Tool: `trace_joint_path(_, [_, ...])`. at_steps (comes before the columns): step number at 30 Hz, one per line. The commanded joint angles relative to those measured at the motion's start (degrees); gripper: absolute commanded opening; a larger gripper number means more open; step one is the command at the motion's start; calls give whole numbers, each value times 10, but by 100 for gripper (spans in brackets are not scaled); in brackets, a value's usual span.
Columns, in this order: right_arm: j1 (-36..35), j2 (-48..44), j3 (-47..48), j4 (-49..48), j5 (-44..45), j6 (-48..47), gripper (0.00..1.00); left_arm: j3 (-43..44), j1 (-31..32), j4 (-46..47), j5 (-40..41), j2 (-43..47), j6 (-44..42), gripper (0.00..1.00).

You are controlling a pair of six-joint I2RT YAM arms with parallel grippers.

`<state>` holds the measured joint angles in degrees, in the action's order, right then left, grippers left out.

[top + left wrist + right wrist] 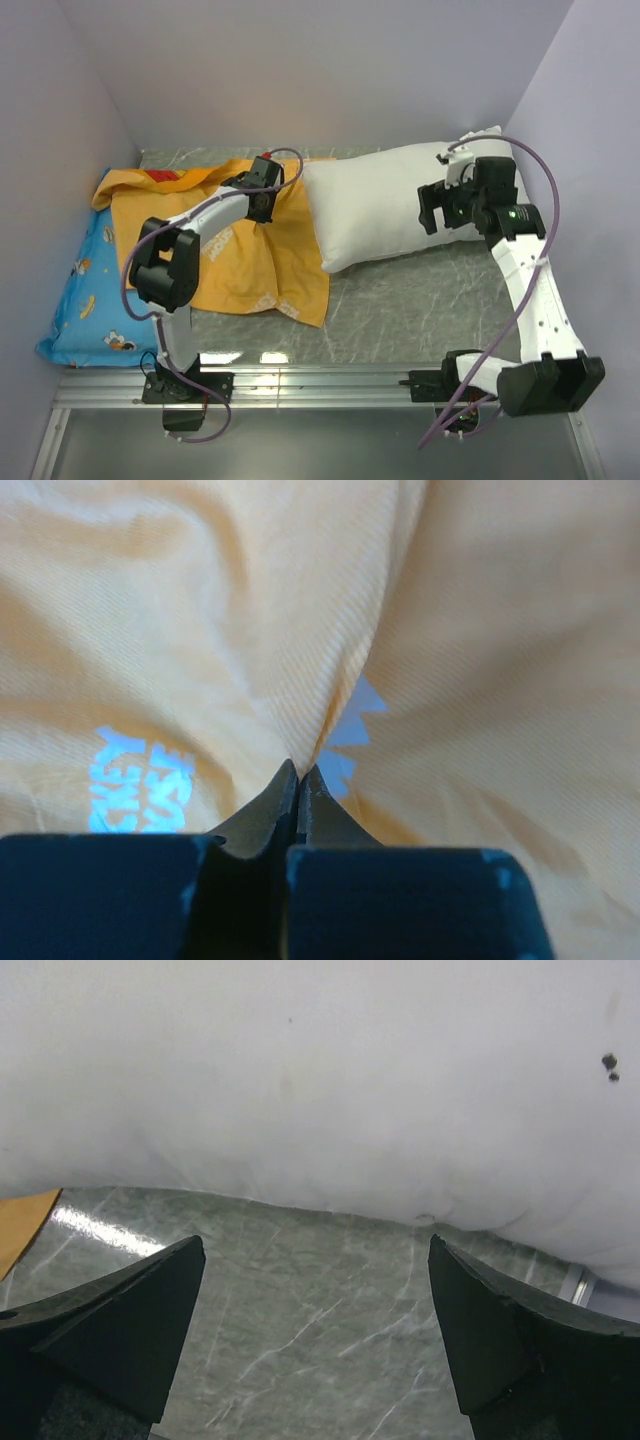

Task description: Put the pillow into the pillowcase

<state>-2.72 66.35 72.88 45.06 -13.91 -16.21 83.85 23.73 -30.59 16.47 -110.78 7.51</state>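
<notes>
Your left gripper [300, 785] is pinching a fold of the large orange fabric pillowcase [250, 265], with its jaws pressed together on the cloth. From above, its wrist is hiding the fingertips. Your right gripper [315, 1260] is hanging wide apart and holding nothing, at the near edge of the puffy white rectangular pillow [375, 210]. The pillow is lying far right, its left end touching the pillowcase. The case is covering part of a blue cartoon-print pillow [80, 300] at the left. Everything is resting on a grey-green marbled table [420, 300] enclosed by pale lilac walls [330, 70].
</notes>
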Motion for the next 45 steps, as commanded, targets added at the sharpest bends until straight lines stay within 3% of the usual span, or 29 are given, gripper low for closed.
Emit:
trace_joint_path(1, [0,58,69,-15,-23,-51,100,-11,4,-2,-86,73,-24,2])
trace_joint_path(3, [-2,93,135,8,-28,-66,100,-17,3,-2,-95,87,-25,11])
trace_joint_path(6, [-1,143,203,30,-42,-68,100,-16,4,-1,-94,88,-23,14])
trace_joint_path(8, [-2,154,213,24,-50,-62,100,-8,4,-3,-81,78,-25,10])
trace_joint_path(9, [-2,155,212,21,-53,-59,100,-5,2,-4,-76,74,-24,2])
trace_joint_path(16, [-4,171,199,8,-71,-76,100,5,-14,-8,-106,64,-32,0])
trace_joint_path(21, [-34,211,243,11,-120,-156,100,4,-30,-23,-198,92,-39,0])
trace_joint_path(27, [-55,296,355,79,-307,-341,100,19,-30,-47,-230,82,-37,0])
trace_joint_path(31, [-98,388,437,185,-283,-459,100,29,-30,-49,-244,77,-32,0])
trace_joint_path(39, [-151,510,399,147,-212,-509,100,17,-31,-35,-247,79,-19,0])
trace_joint_path(41, [-162,534,377,147,-188,-515,94,13,-32,-29,-249,77,-16,0])
trace_joint_path(44, [-167,541,337,143,-169,-510,70,18,-38,-26,-253,72,-8,0])
trace_joint_path(45, [-167,535,321,144,-168,-508,49,20,-39,-25,-260,72,-6,0])
